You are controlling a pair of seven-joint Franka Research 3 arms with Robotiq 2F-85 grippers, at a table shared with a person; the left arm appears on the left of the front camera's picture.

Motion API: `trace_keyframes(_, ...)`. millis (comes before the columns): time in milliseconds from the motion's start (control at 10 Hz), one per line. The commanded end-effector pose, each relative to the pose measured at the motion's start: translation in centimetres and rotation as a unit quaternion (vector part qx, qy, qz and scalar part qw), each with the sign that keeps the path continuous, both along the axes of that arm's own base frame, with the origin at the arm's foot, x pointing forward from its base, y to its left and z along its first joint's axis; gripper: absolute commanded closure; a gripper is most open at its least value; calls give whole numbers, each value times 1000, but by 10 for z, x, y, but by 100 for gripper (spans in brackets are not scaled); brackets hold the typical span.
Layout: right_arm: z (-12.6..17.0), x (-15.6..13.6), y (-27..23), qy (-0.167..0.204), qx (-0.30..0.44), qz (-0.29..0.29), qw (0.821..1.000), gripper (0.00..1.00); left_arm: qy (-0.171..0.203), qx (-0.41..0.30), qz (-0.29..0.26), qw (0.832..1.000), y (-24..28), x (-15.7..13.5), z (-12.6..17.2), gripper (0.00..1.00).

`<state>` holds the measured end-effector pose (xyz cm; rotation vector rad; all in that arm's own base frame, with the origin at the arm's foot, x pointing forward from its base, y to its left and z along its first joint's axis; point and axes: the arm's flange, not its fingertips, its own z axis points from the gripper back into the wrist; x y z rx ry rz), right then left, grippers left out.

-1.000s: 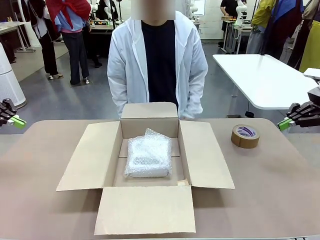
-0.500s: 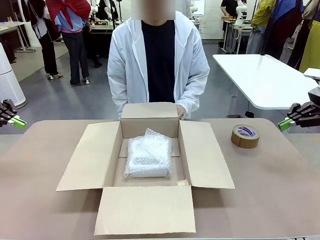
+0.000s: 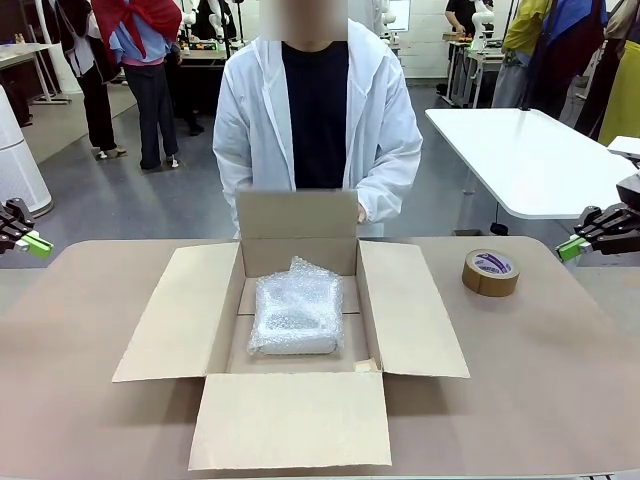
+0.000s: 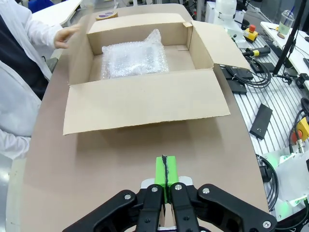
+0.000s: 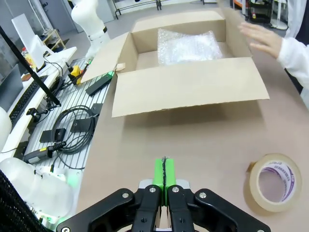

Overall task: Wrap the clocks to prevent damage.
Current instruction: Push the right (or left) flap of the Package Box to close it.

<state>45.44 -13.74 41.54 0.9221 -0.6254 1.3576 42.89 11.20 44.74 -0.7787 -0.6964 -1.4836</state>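
Nearest the robot, the front flap (image 3: 290, 420) of an open cardboard box (image 3: 300, 258) lies folded out flat on the brown table (image 3: 540, 380). The two side flaps are spread flat to the left and right.

Inside the box, on its floor, rests the bundle (image 3: 296, 315) of whitish bubble wrap that stands for the clocks. It lies about in the middle, a little closer to the left wall, with bare cardboard showing beside it and behind it. What is under the wrap cannot be made out.

Past the right flap, a roll of brown tape (image 3: 490, 272) lies flat on the table, apart from the box.

The left claw (image 3: 36, 244) hangs at the table's left edge and the right claw (image 3: 568, 249) at its right edge. Both are well apart from the box and point inward toward it. The wrist views look along each claw at the box: both are closed, green pads pressed together, with nothing between them.

At the far side of the box, the back flap (image 3: 297, 215) stands upright. A person's hand (image 3: 361, 212) is at its right edge, and the other hand is hidden behind the flap. The person (image 3: 385, 130), in a white coat over a dark top, stands just behind the box. Farther back on the right is a white table (image 3: 530, 160).
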Motion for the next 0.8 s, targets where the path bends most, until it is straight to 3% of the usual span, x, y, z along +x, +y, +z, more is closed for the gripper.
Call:
trace_keyframes(0,0,-1,0,-1,6,5,1000,99,-1,-7,1,1000,0,-1,2,99)
trace_keyframes(700,0,-1,0,-1,6,5,1000,99,-1,-7,1,1000,0,-1,2,99)
